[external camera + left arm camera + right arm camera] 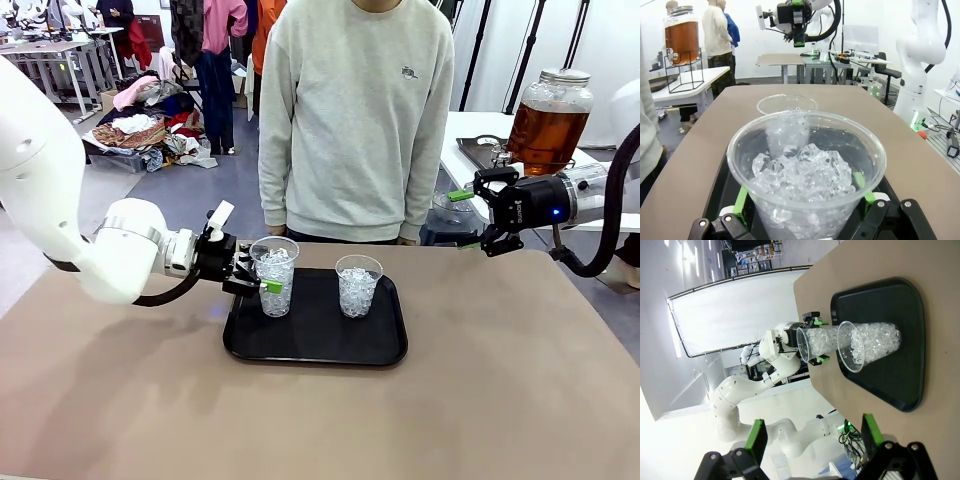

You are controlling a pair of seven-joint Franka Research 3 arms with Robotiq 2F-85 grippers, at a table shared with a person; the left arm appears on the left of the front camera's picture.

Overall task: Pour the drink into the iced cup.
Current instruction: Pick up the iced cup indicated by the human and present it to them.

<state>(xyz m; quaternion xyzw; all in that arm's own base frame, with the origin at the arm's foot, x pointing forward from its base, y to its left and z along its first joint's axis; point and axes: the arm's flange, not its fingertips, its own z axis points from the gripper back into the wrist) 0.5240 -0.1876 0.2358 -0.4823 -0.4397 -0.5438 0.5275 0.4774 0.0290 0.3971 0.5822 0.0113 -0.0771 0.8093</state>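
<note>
- Front view: the left gripper [264, 273] has its jaws wide around the left iced cup [276, 262] on the tray [312, 356], probably to steady it. The right gripper [465, 220], wide and empty, hangs far right beside the drink [546, 130] in its jar
- Left wrist view: closer in, the pads [742, 199] flank the cup wall, though contact is unclear
- Right wrist view: from above, its own spread jaws face both cups in line, the second cup [871, 344] nearer

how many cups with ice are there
2, both on the black tray. The left cup stands between the jaws of the left gripper; the right cup stands free beside it. None looks hidden.
</note>
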